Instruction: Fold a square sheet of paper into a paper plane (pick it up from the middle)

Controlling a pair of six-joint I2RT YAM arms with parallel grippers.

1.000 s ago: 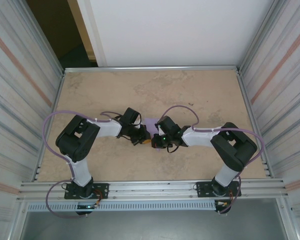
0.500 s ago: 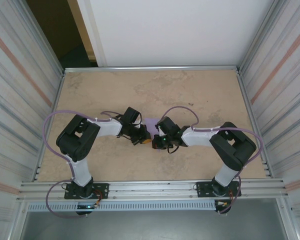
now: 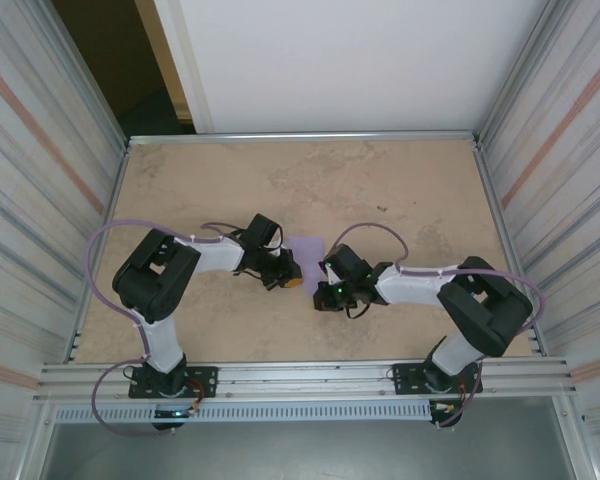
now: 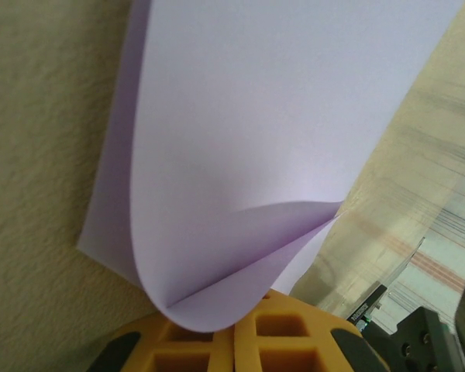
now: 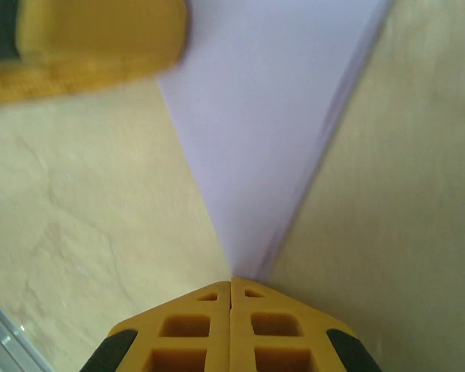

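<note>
The left pincer (image 4: pixel 234 341) is seen pressed together on the square sheet of paper (image 4: pixel 279 116). In the left wrist view its yellow fingers (image 4: pixel 178 353) meet at the bottom edge, and a curled fold of the lavender sheet is held at their tips. From there the paper is bent up in a smooth loop, and its broad, plain face is spread out ahead of the pincer. The beige table (image 4: pixel 31 155) is seen to the left of and beyond the sheet. The right pincer (image 5: pixel 231 325) is likewise closed, its two yellow fingers set flush against each other. A corner of the sheet is drawn to a narrow point that ends exactly at their seam, so it is taken as pinched there. Ahead of this pincer the sheet widens, and a slim, shadowed second layer is shown along its right edge. A blurred yellow finger of the left pincer is seen ahead and to the left, at the sheet's far side. In the top view both pincers are placed near each other, tips apart, about the middle of the table. The lavender sheet lies just beyond and between them, and the right pincer is set slightly nearer the arm bases. The table is bordered by ribbed side panels (image 3: pixel 40 200), and lilac cables (image 3: pixel 110 240) are looped along both arms.
</note>
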